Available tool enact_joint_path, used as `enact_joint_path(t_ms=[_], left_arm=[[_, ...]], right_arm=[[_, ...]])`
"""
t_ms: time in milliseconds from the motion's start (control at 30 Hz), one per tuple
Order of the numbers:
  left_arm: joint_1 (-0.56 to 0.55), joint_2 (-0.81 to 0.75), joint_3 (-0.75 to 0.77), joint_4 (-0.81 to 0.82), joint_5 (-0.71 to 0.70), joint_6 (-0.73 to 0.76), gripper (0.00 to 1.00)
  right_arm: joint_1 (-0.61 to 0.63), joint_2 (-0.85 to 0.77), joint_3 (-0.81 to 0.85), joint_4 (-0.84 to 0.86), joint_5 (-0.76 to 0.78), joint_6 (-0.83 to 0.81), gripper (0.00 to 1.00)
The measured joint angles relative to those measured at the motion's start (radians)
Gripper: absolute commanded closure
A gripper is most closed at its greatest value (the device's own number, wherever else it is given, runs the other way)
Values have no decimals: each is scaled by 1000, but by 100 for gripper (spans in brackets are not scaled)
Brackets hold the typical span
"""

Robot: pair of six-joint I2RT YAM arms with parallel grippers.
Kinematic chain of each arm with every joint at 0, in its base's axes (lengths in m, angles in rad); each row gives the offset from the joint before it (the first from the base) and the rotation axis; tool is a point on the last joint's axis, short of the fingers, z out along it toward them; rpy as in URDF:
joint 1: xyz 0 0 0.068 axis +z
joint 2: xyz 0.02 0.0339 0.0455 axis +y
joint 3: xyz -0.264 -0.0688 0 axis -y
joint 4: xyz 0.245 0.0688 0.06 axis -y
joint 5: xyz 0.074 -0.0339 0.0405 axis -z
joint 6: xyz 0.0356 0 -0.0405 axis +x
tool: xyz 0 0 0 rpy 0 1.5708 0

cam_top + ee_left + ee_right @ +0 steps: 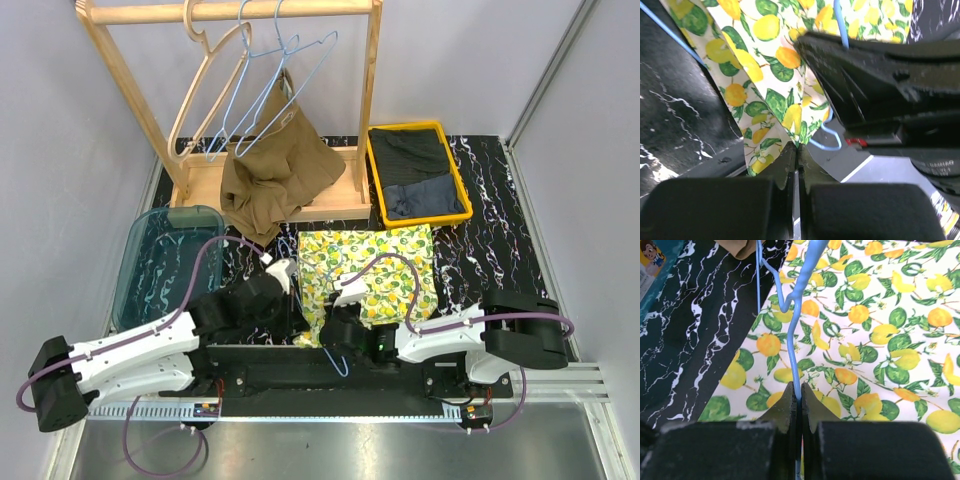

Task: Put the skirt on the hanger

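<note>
A black marbled table (490, 200) carries a lemon-print skirt (385, 265), spread flat at its centre just in front of the 2 arms, long axis running from the near edge toward the far side. A blue wire hanger (799, 315) lies along the skirt's left part, its wire running straight away from the right tool (800, 396) and its hook curling back toward the near edge. Whether any wire sits inside the fabric cannot be told. The right tool is clamped tight on that wire. The left tool (796, 152), just left of it, is pinched on the skirt's near left edge, lifting a fold. Cloth and hanger therefore meet between the 2 tools, and the next move likely means the left tool opening to let go of that edge.
</note>
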Motion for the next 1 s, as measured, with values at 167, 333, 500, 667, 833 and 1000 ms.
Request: enact_joint_path(t_ms=[167,333,500,667,833,1000], left_arm=[[-49,1,1,0,10,5,77],[-77,7,-6,3,5,-6,26],[-76,9,-35,-17,-93,-34,20],[13,42,-35,-4,-174,-39,25],[169,141,-40,116,-161,-12,28],[198,344,-40,255,-56,16,34]], right_arm=[[0,0,2,-2,32,-39,100],[-10,0,2,-4,62,-61,100],[-16,-18,0,-19,75,-66,100],[-18,-60,-6,-63,84,-41,100],[-19,-61,-7,-103,83,-11,100],[-20,-51,-7,-119,82,8,100]])
